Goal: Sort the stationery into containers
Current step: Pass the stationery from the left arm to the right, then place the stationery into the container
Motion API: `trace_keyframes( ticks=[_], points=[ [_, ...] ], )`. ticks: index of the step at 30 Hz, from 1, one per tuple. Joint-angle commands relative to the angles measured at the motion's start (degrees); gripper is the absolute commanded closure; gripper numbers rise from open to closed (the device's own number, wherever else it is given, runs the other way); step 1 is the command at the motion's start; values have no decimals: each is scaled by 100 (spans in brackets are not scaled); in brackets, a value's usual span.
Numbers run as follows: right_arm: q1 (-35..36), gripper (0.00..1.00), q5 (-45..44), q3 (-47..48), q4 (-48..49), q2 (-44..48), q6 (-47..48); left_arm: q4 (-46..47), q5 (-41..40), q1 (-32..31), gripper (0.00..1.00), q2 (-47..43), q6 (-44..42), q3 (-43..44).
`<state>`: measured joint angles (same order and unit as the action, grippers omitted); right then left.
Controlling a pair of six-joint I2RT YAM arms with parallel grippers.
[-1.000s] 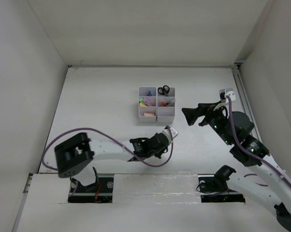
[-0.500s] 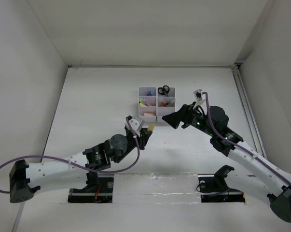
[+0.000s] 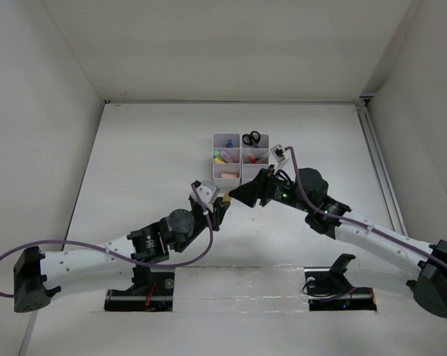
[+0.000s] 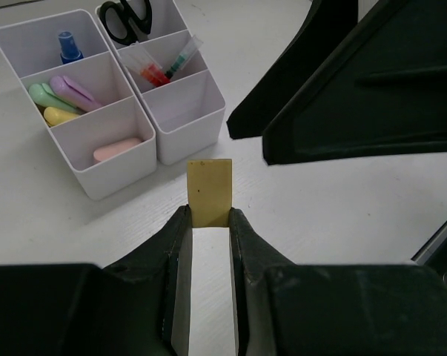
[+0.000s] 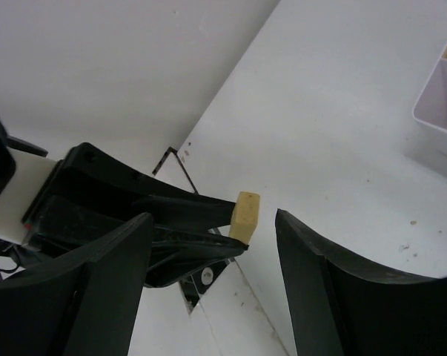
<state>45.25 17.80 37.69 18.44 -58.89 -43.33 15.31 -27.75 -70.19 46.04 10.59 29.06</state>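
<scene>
A tan eraser cube (image 4: 210, 191) is pinched at the tip of my left gripper (image 4: 208, 215), held well above the table in front of the white organiser (image 3: 241, 180). My right gripper (image 5: 212, 222) stands open with one finger on each side of the eraser (image 5: 244, 215), touching neither it nor the left fingers (image 5: 186, 211). In the top view both grippers meet nose to nose near the eraser (image 3: 227, 196). The organiser (image 4: 90, 182) holds scissors (image 4: 127, 13), a blue-capped tube (image 4: 69, 48), markers (image 4: 60, 96), pens (image 4: 164, 67) and a pink item (image 4: 117, 148).
The organiser's near-right compartment (image 4: 182, 104) holds nothing. White walls enclose the table on the left, back and right. The right arm (image 3: 356, 226) stretches diagonally across the right half of the table.
The right gripper has swung left and down to straddle the eraser, its jaws narrowing. The left arm unfolded and reached forward with the eraser a second ago, then stayed put.
</scene>
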Motion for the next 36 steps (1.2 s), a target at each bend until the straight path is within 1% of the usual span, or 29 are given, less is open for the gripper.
trace_keyframes(
  ticks=[1,8,9,10,12,15,19,21,22,23,24,27,28,30,31,32,33,34,35,36],
  points=[
    [176,28,-163,-8,617,-114,-35,420,-56,-29,100,-245,-75,-76],
    [291,29,-356,45,732,-368,-35,420,-55,-29,100,-298,-75,-129],
    [291,31,-356,45,732,-368,-35,420,-3,-29,100,-298,-75,-129],
    [291,36,-356,45,732,-438,-35,420,-3,-29,100,-298,-75,-129],
    [291,41,-356,45,792,-508,-35,420,-3,-29,100,-245,-75,-129],
    [344,55,-295,45,942,-571,-35,473,-3,-29,100,-245,-75,-129],
    [396,56,-233,150,995,-825,-88,473,-3,-29,100,-245,-75,-129],
    [449,63,-233,151,1048,-887,-88,473,50,-29,100,-306,-75,-129],
    [449,75,-233,151,1048,-887,-88,473,50,-29,100,-367,-75,-129],
    [449,88,-233,151,1048,-887,-88,473,50,-29,100,-368,-75,-129],
    [449,99,-233,203,1048,-887,-88,473,50,-29,100,-368,-75,-129],
    [449,100,-233,203,996,-887,-88,473,-2,-29,100,-368,-75,-129],
    [449,100,-303,203,995,-817,-36,395,-107,-29,78,-290,-5,-129],
    [449,100,-505,203,934,-756,140,219,-248,-29,43,-184,101,-49],
    [449,100,-784,203,934,-755,193,157,-249,-29,24,-79,162,38],
    [449,100,-944,203,855,-755,263,-18,-327,-29,0,-8,224,143],
    [397,100,-1232,203,776,-755,455,-306,-450,-29,0,140,381,309],
    [396,100,-1235,290,776,-833,535,-309,-451,-29,0,212,478,311],
    [266,100,-1383,291,715,-895,623,-501,-547,-29,0,282,601,424],
    [204,100,-1533,361,714,-965,702,-981,-652,-29,0,352,750,651]
  ],
)
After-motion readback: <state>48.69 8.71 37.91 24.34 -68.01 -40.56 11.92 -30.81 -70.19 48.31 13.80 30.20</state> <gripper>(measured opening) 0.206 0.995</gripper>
